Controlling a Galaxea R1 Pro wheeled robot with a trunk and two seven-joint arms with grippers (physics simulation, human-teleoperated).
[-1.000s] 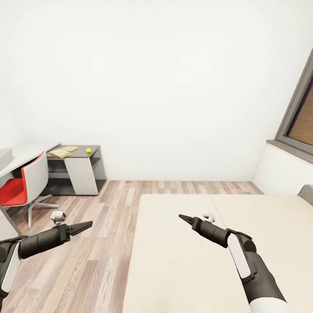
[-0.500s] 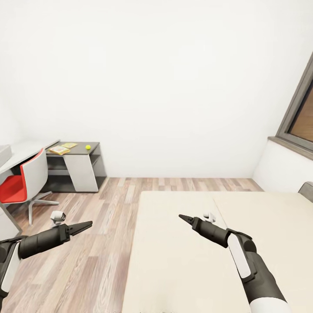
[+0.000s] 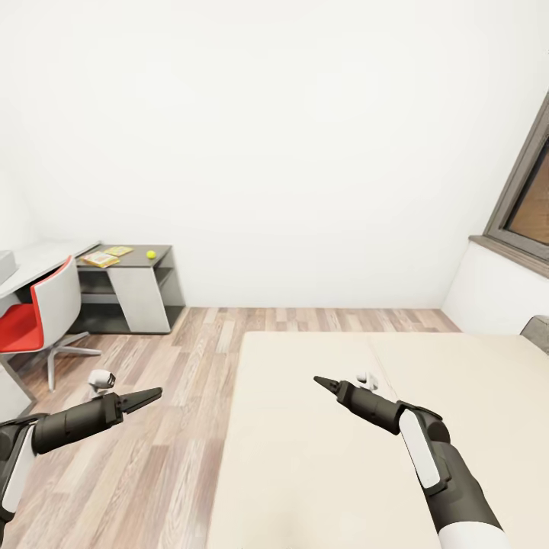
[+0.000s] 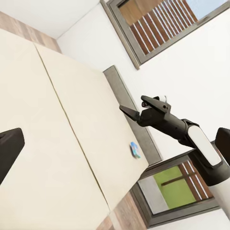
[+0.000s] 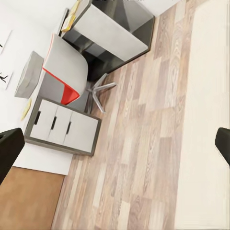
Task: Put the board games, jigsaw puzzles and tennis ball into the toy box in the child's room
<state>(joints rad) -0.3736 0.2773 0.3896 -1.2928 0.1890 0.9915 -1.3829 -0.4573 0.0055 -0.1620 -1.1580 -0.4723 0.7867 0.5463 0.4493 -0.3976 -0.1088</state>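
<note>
Resting on the far-left table (image 3: 141, 259): tennis ball (image 3: 151, 254) and two flat puzzles (image 3: 102, 259), well apart from the left gripper (image 3: 149, 396) over floor and right gripper (image 3: 324, 381) over bed (image 3: 305, 457), both pincers spread, empty.

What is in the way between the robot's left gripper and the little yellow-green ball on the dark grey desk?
Nothing visible. Only brown wood-plank floor lies between the left gripper and the small yellow-green tennis ball on the dark grey cabinet top. The red-and-white swivel chair stands aside.
</note>
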